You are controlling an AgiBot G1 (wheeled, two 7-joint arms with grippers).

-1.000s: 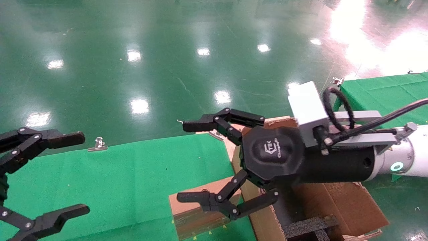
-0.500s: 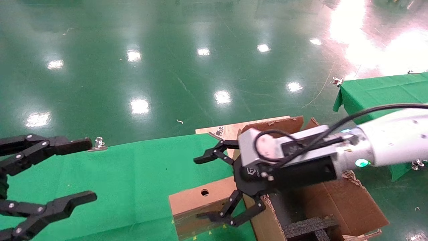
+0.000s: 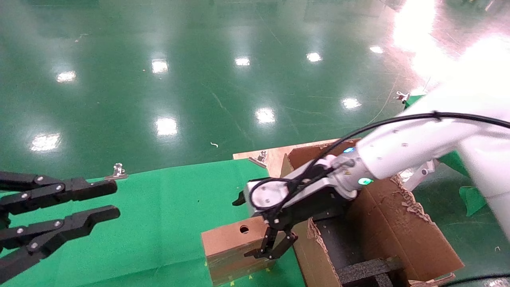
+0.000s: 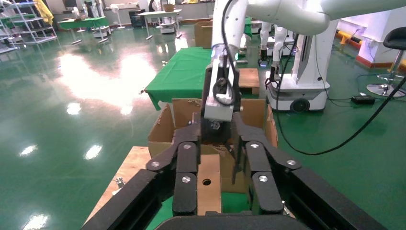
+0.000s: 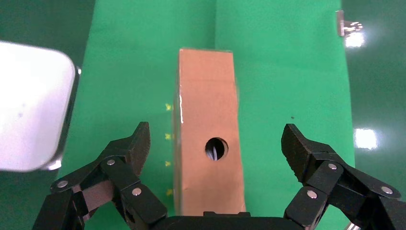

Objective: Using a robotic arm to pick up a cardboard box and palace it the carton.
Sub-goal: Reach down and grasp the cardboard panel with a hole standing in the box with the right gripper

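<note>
The slim brown cardboard box [image 3: 229, 249] stands on edge on the green cloth, its narrow side with the round hole facing up. My right gripper [image 3: 245, 225], on the white robotic arm [image 3: 402, 149], hangs open just above that side, one finger on each side of the box and not touching it. In the right wrist view the box [image 5: 208, 120] lies between the spread fingertips of the right gripper [image 5: 218, 139]. The large carton [image 3: 398, 231] with ragged flaps and black foam [image 3: 366, 271] stands directly right of the box. My left gripper [image 3: 113, 199] hovers partly closed at the far left.
The green cloth [image 3: 159, 207] covers the table, held by metal clips [image 3: 116, 171] at its far edge. A wooden board [image 3: 275, 155] lies behind the carton. More green cloth [image 3: 472, 199] hangs at the right. In the left wrist view the left gripper [image 4: 222, 191] faces the box [image 4: 208, 187] and carton [image 4: 163, 129].
The right arm has swung down and turned its wrist, bringing the open gripper from above the carton to straddle the box's top. The left gripper's fingers have drawn closer together.
</note>
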